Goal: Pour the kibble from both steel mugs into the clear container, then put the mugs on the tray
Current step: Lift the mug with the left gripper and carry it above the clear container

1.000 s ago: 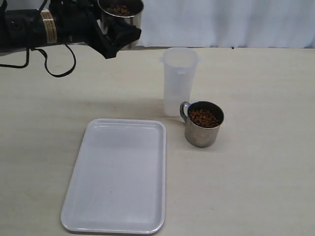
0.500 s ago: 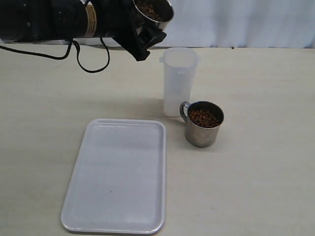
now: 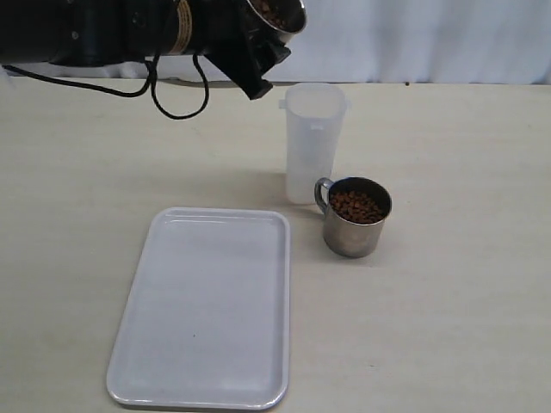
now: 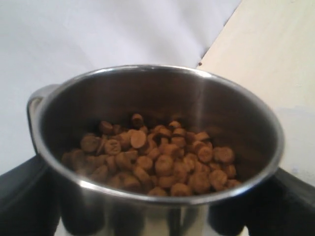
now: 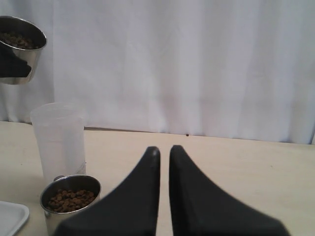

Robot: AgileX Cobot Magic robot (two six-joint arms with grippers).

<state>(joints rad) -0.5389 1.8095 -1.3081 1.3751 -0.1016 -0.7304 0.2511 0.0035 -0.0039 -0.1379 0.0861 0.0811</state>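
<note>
My left gripper [image 3: 261, 47] is shut on a steel mug [image 3: 281, 12] full of kibble [image 4: 157, 160], held high, up and to the left of the clear container [image 3: 314, 142]. The mug leans slightly toward the container, and its black fingers [image 4: 24, 201] flank the mug wall [image 4: 147, 219]. A second steel mug [image 3: 355, 219] with kibble [image 3: 356, 206] stands on the table touching the container's right front. The white tray [image 3: 207, 310] lies flat at the front left. My right gripper [image 5: 165, 150] hovers shut with nothing in it, right of the second mug [image 5: 69, 201], outside the exterior view.
A black cable [image 3: 176, 103] loops down from the left arm over the back of the beige table [image 3: 448, 327]. A white curtain [image 3: 430, 39] closes off the far side.
The left arm has carried its mug to the right, from the far left toward the clear container's rim, and tipped it a little. The second mug, container and tray have stayed put.
</note>
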